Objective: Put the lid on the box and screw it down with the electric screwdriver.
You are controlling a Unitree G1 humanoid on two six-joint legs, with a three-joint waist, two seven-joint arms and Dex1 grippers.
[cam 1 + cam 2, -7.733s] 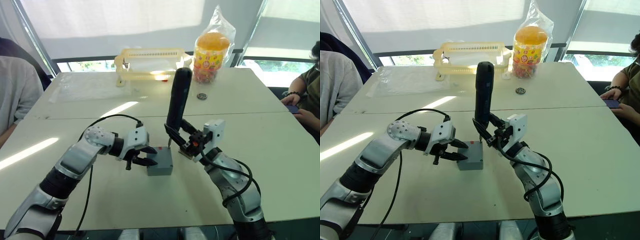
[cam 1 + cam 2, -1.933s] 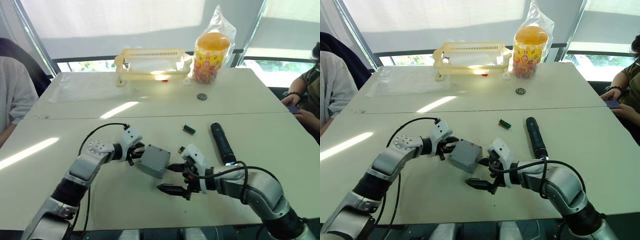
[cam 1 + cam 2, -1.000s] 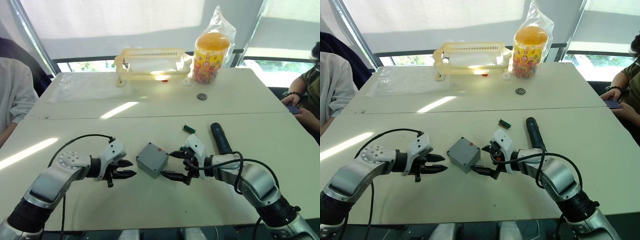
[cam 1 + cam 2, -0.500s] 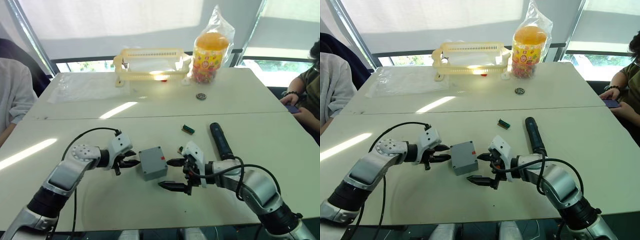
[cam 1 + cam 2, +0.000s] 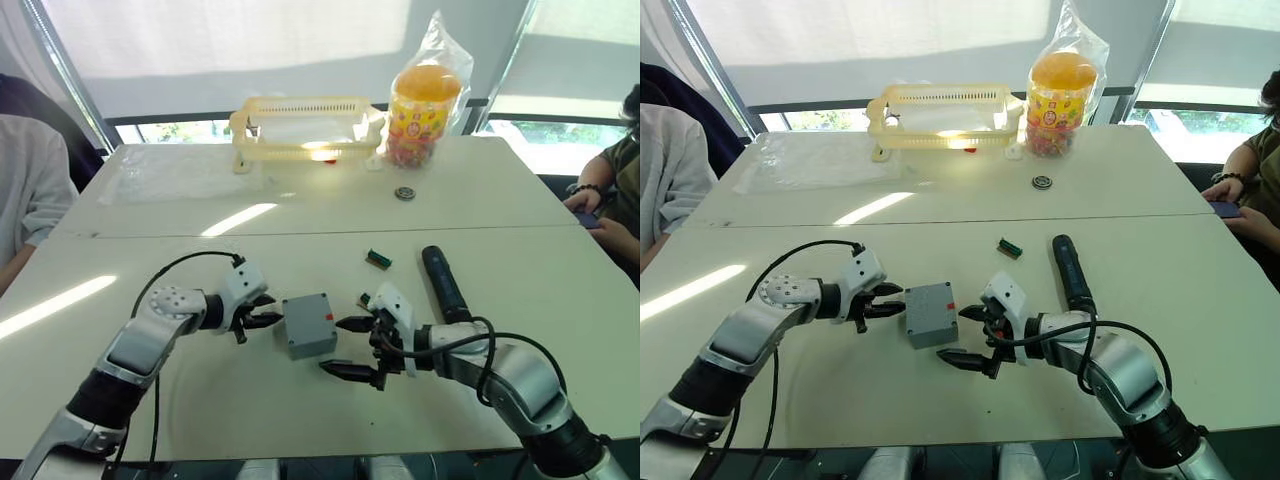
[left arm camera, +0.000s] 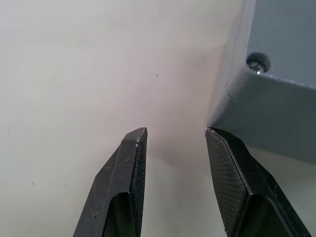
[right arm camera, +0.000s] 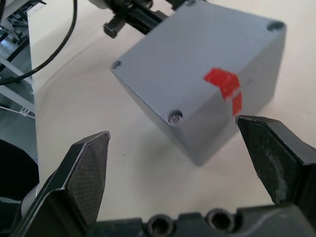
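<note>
The electric screwdriver (image 5: 443, 284) now lies on the table, no longer held upright over the box (image 5: 308, 325). Both grippers have let go, the left gripper (image 5: 262, 310) and right gripper (image 5: 352, 347) open on either side.

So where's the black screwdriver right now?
The electric screwdriver lies flat on the table on the robot's right, just beyond the right gripper and beside a small green-brown piece.

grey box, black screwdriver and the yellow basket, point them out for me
grey box (image 5: 308, 324), left eye view, on its lidded top face.
black screwdriver (image 5: 441, 283), left eye view, middle of its body, lying on the table.
yellow basket (image 5: 940, 95), right eye view, on its slotted back wall.
</note>
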